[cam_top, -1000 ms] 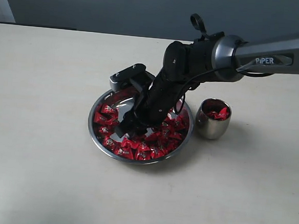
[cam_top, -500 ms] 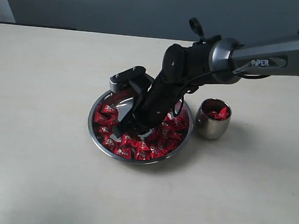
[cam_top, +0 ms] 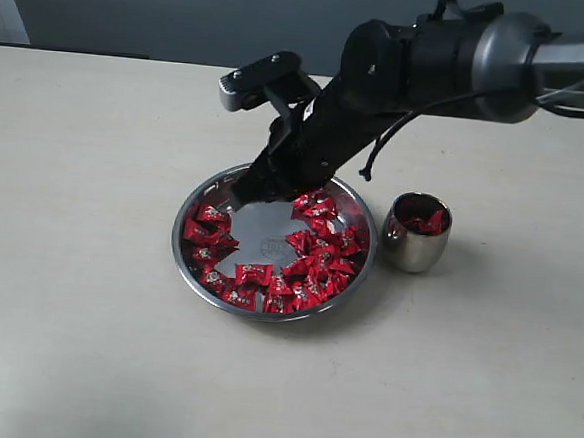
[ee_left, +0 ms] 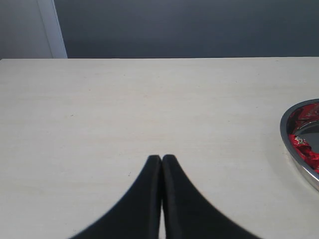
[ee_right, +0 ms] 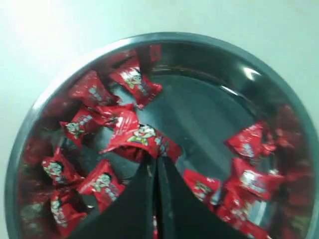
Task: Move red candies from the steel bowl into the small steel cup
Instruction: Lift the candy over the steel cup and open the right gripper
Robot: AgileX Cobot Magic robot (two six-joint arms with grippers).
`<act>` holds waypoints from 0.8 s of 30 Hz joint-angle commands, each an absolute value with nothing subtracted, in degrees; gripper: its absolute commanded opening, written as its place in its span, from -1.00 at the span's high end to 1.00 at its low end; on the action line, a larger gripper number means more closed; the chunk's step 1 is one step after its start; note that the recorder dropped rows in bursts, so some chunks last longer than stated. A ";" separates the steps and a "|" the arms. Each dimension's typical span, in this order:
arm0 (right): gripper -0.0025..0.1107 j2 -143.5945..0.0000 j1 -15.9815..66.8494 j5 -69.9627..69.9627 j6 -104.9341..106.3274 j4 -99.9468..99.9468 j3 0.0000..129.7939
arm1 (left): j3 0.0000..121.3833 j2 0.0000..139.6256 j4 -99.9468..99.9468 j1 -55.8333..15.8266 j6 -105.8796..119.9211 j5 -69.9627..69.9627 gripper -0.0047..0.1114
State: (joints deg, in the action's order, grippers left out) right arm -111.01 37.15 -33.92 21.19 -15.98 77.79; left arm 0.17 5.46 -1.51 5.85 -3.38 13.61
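- The right gripper point(cam_top: 244, 190) hangs near the middle of the exterior view, just over the upper-left rim of the bowl point(cam_top: 176, 241). Its arm comes in from the upper right.
- The right wrist view shows it clamped tight on one candy point(ee_right: 137, 138). The red wrapper is caught right at the tips, up above the bowl's floor.
- The rest of the candies point(cam_top: 309, 265) are in the bowl, heaped along its left, lower and right sides. The centre is bare steel.
- The cup point(cam_top: 416, 233) stands upright on the tabletop point(cam_top: 85, 315), just right of the bowl. Can't tell if they touch. A few red candies are inside it.
- The left gripper point(ee_left: 161, 160) is closed up with nothing between its fingers. It's over bare tabletop, and a slice of the bowl's rim shows in its view.
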 commanded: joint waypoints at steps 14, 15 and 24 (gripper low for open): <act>0.97 -98.72 24.49 -54.86 1.48 5.67 78.00 | 0.00 5.07 -1.65 5.56 -3.50 13.37 0.91; 0.97 -98.72 24.49 -55.97 1.48 5.99 78.00 | 0.00 5.07 -1.65 5.56 -3.50 13.37 0.91; 0.97 -100.09 24.49 -59.60 3.30 6.11 78.00 | 0.00 5.07 -1.65 5.56 -3.50 13.37 0.91</act>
